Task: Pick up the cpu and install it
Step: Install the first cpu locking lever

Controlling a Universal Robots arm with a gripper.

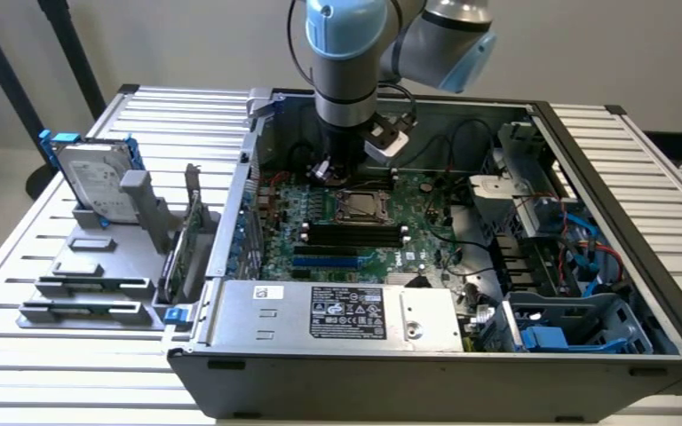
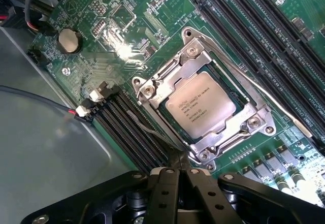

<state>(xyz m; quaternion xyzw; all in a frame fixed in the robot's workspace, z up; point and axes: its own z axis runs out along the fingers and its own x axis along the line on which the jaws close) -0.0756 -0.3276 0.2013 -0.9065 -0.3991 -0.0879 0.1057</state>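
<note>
We find the gripper (image 2: pixel 177 172) with its black fingers (image 2: pixel 163 193) drawn together, tips meeting, nothing clamped between them. In the exterior view the gripper (image 1: pixel 327 170) hangs inside the open computer case (image 1: pixel 436 368), low over the green motherboard (image 1: pixel 426 232). Just beyond the fingertips in the wrist view sits the cpu (image 2: pixel 202 106): a flat silvery square with printed lettering on top, lying in the socket frame (image 2: pixel 152 89), whose metal bracket with screws at the corners surrounds it. We see a clear gap between the fingertips and the chip; they are near but apart. A thin metal lever (image 2: pixel 254 89) runs along the far side of the frame from the gripper. Black memory slots (image 2: pixel 129 127) lie beside the frame, close to the fingertips, and more long slots (image 2: pixel 264 26) lie on the farther side of the socket. A round coin battery (image 2: pixel 69 39) sits on the board well away from the gripper. In the exterior view, the cpu (image 1: pixel 359 206) lies just in front of and below the gripper. Nearer the camera than the gripper we note the silver power supply (image 1: pixel 329 315) with its label. Well apart from the gripper, outside the case toward the exterior view's left, a hard drive (image 1: pixel 95 182) with blue bracket stands in a grey holder (image 1: pixel 86 284).
</note>
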